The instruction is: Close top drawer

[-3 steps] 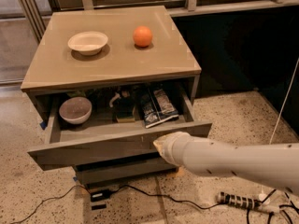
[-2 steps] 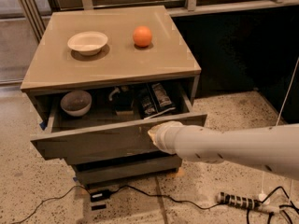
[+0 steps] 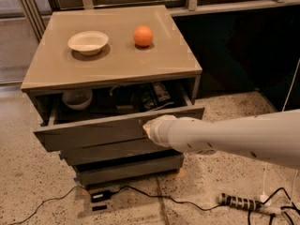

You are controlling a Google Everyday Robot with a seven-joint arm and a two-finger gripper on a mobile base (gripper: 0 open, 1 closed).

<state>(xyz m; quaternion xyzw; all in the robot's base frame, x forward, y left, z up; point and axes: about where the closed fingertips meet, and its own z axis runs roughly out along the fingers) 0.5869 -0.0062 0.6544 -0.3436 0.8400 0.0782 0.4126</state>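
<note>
A cabinet with a tan tabletop (image 3: pixel 117 67) fills the left and centre of the frame. At the upper left a white bowl (image 3: pixel 88 42) sits on it. An orange (image 3: pixel 143 35) sits to the bowl's right, apart from it. Under the tabletop the top drawer (image 3: pixel 89 134) stands part-way out, its flat grey front crossing the middle of the frame. Inside it a grey bowl (image 3: pixel 77 98) lies at the left and dark packets (image 3: pixel 155 94) toward the right. Two lower drawers (image 3: pixel 117 150) sit beneath. A black cable (image 3: pixel 42 205) trails over the floor at the lower left. The pincer (image 3: pixel 149 127) is at centre frame, touching the drawer front right of its middle. I cannot tell whether it is apart or together. Its white arm (image 3: pixel 234 137) runs off to the right edge. A power strip (image 3: pixel 241 203) lies at the lower right.
</note>
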